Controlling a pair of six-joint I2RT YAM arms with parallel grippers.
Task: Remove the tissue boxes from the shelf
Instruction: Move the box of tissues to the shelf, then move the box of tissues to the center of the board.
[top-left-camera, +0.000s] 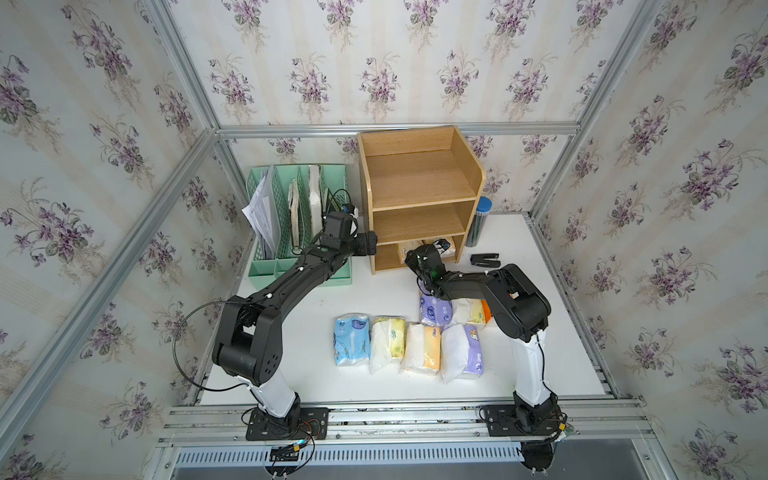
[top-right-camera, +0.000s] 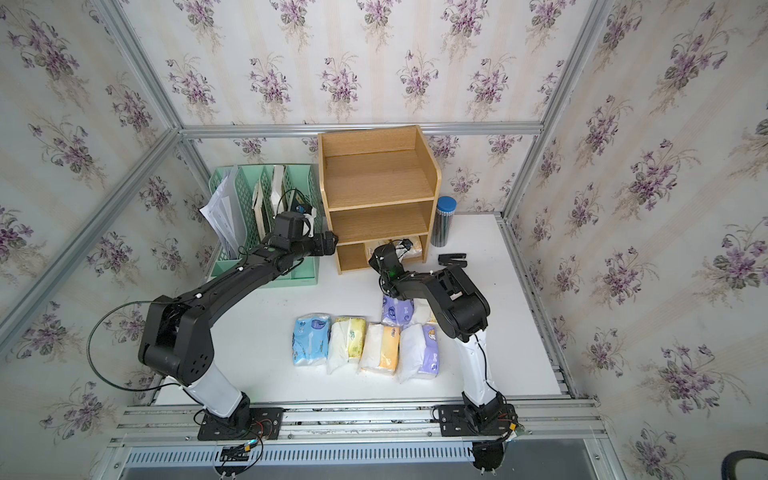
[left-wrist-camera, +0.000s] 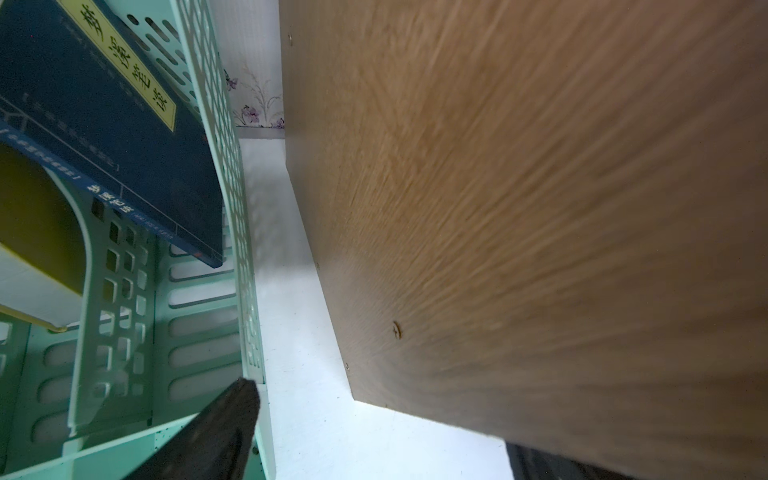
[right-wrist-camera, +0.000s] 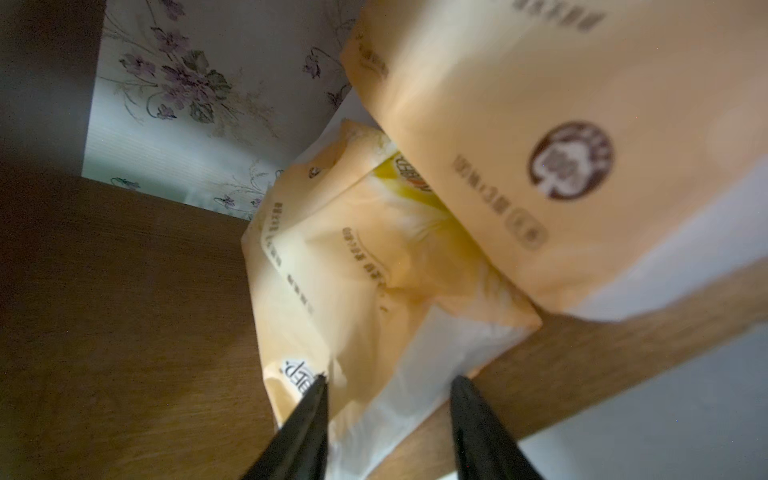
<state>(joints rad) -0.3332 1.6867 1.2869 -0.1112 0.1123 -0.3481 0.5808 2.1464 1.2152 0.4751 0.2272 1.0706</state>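
**Flowered walls, bottom tier not yet empty**

Right fingers straddle one end of the yellow pack on the shelf, bottom tier; whether they pinch it, I cannot tell. Slick wrap may slip, or drag the neighbour along. Left fingers gape beside the shelf.

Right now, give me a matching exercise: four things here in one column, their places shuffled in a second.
Things
1. blue pack
2. pack with round brown logo
3. loose papers
4. blue-capped tube

Places
a. in the green rack
b. upright beside the shelf
c. shelf's bottom tier
d. lying flat on the table

Pairs: 1-d, 2-c, 3-a, 4-b
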